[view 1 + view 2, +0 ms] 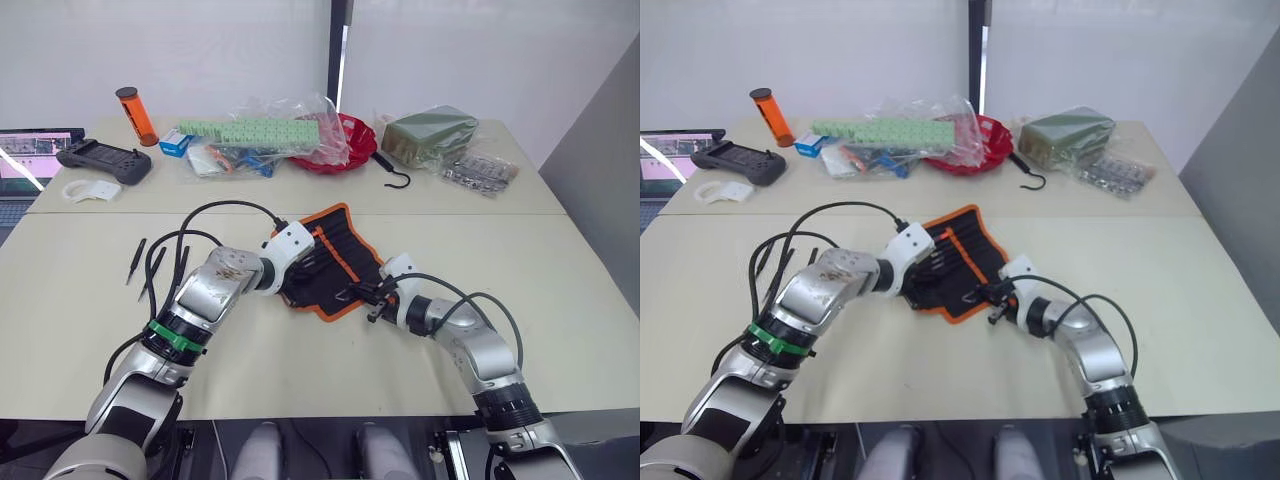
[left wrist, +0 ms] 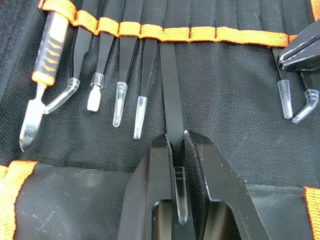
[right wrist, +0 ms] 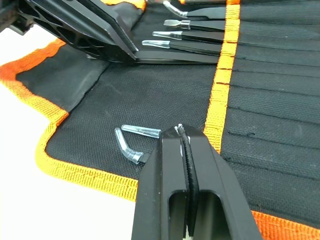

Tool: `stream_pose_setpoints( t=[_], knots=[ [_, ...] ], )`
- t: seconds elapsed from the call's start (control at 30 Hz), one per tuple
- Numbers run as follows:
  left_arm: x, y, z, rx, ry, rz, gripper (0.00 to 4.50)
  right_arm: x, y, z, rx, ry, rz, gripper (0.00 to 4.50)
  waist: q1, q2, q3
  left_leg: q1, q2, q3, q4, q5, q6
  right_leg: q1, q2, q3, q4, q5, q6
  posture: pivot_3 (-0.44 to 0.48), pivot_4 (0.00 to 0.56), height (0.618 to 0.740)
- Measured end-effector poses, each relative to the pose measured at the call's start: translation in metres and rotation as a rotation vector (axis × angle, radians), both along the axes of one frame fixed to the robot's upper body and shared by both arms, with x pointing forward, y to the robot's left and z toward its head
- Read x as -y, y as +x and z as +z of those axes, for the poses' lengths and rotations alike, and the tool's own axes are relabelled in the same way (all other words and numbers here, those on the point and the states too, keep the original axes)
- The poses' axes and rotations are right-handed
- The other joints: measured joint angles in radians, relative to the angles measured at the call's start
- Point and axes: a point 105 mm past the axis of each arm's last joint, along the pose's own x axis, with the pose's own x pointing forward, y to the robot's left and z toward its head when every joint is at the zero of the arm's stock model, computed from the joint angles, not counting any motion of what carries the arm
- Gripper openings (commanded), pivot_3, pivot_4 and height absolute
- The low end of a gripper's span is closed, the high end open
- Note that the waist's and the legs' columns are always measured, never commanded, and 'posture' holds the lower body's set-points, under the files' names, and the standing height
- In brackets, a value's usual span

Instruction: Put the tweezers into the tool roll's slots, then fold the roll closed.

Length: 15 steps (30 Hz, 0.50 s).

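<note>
Pinching a slim tweezer [image 2: 172, 125] mid-shaft in my left gripper [image 2: 179, 165], I expect it stiff and slippery; right gripper [image 3: 182, 135] closed, empty.

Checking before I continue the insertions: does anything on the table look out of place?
Yes: loose tweezers lie on the table left of the tool roll, not yet slotted. The roll lies askew. The left tool grips one tweezer being slotted.

A lab workbench: white walls, laptop [image 1: 25, 160], handheld controller [image 1: 105, 160], bagged parts [image 1: 480, 170].
</note>
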Motion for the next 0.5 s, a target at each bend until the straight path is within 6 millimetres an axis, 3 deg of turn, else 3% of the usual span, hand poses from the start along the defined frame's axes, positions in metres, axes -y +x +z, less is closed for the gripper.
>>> stream_pose_setpoints(
  t=[0.23,0.5],
  knots=[
    [-0.003,0.005,0.014,0.019,0.043,-0.093,0.02,-0.001,-0.002,-0.002,-0.005,-0.008,0.006,0.0,-0.004,0.0,0.0,0.0,0.0,0.0,-0.001,0.0,0.0,0.0,0.0,0.0,0.0,0.0,0.0,0.0,0.15,0.74],
    [-0.007,0.001,0.012,0.005,0.077,-0.143,0.02,-0.003,-0.002,-0.003,-0.004,-0.01,0.01,0.0,-0.009,0.0,0.0,0.0,0.0,0.0,-0.001,0.0,0.0,0.0,0.0,0.0,0.0,0.0,0.0,0.0,0.15,0.74]
  ],
)
